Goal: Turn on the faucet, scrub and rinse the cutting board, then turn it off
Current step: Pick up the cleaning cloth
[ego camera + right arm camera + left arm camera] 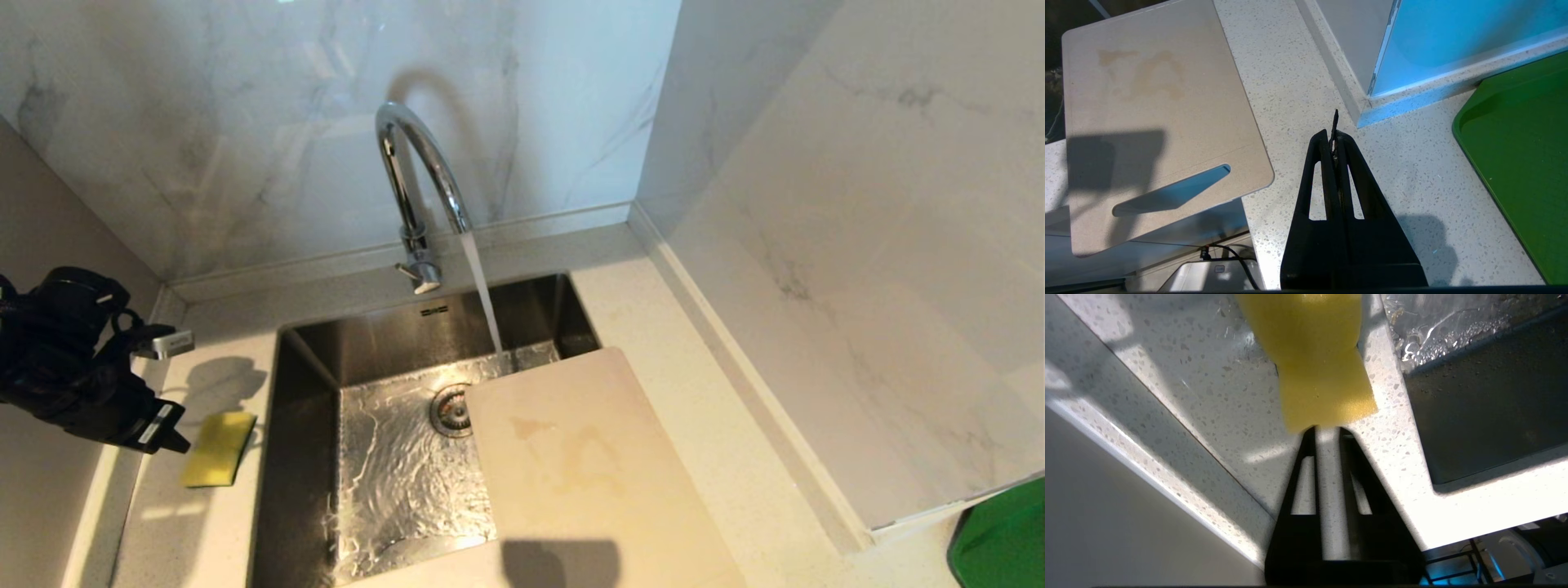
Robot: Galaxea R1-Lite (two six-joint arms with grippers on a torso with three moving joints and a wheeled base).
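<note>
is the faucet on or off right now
On: a steady stream falls from the faucet spout into the sink, whose floor ripples with water by the cutting board.

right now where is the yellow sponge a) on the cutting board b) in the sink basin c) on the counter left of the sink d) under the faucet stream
c: the yellow sponge lies on the counter left of the sink, just ahead of the left end effector.
</note>
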